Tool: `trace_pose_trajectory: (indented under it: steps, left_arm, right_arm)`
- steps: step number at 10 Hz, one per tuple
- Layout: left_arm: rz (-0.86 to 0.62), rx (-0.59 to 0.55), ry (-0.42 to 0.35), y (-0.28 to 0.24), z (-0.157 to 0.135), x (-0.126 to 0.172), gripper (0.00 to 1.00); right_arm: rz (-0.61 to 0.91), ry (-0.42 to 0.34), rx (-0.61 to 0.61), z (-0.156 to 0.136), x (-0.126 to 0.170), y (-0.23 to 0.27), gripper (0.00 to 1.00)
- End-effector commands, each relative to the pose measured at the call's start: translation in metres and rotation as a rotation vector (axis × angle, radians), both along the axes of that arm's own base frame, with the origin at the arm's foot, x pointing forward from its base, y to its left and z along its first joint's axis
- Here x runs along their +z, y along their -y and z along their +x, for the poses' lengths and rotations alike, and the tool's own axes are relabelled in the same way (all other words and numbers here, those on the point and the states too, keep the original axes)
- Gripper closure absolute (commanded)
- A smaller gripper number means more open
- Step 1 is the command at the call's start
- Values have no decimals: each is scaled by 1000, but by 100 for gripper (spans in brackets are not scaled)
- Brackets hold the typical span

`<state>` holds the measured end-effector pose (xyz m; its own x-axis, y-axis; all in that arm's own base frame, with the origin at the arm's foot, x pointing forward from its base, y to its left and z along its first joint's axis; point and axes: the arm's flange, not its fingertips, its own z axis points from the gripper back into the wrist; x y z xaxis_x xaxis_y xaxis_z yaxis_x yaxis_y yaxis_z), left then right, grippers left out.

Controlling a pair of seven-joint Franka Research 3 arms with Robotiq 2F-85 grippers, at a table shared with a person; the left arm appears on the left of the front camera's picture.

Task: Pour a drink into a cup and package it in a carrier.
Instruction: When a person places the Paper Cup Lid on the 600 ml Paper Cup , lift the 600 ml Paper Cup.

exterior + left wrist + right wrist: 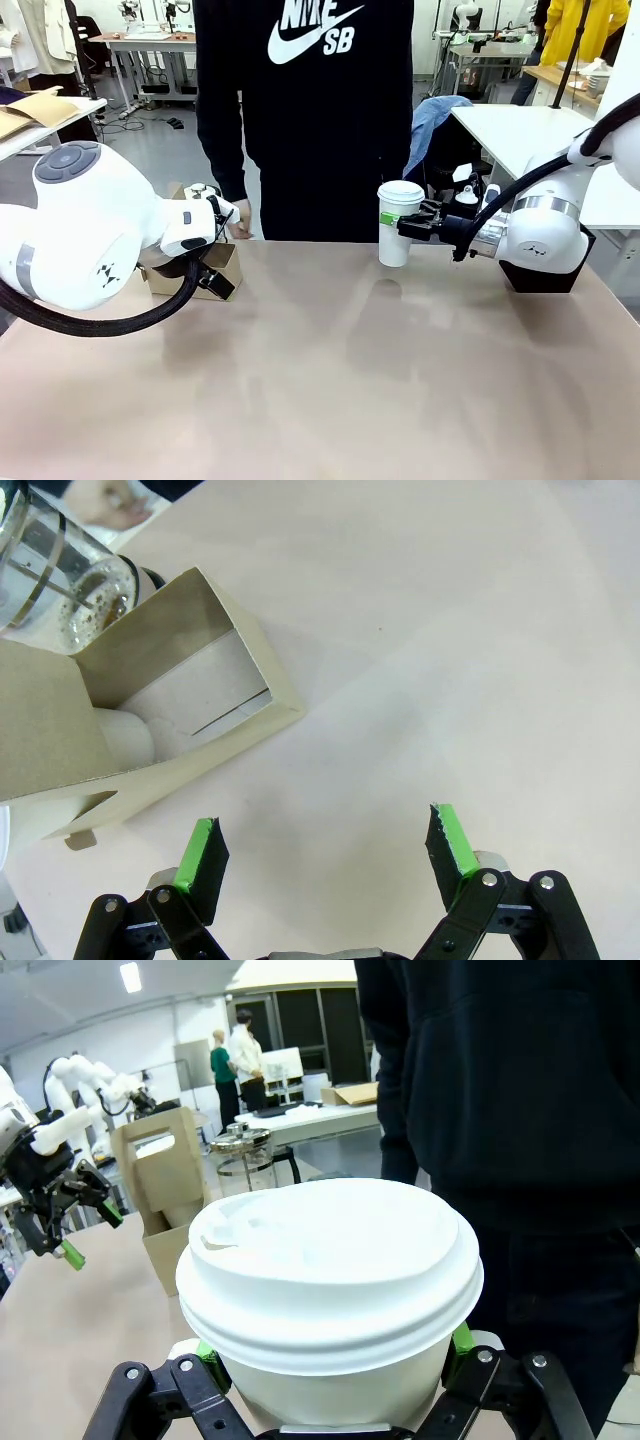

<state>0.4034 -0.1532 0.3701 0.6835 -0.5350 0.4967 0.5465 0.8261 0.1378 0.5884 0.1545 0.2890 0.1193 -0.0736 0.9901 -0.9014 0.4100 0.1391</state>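
Cup: tall white paper cup [393, 246] with a white lid [330, 1260], near the far edge of the worktop [320, 380], in front of the person [320, 120].
Hold: right gripper [400, 222] clamped on its upper wall, just under the lid.
Handling: probably thin-walled, crushable and top-heavy if filled; squeeze lightly and keep upright.
Destination: brown cardboard carrier [200, 695], well apart, beside a clear glass jug [60, 570].
Left gripper [325, 845]: jaws apart, empty, over bare worktop.
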Motion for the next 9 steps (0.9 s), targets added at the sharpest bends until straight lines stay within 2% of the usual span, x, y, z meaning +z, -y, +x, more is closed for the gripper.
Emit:
trace_pose_trajectory:
  steps: [1,5,6,9]
  left_arm:
    - [-3,1,0,-1,0,0,0]
    - [-3,1,0,-1,0,0,0]
    - [-3,1,0,-1,0,0,0]
    - [-3,1,0,-1,0,0,0]
  right_arm:
    - [7,4,0,-1,6,-2,9]
    - [0,0,0,0,0,0,9]
    - [16,-7,2,5,18,9,9]
    - [25,49,32,2,113,45,9]
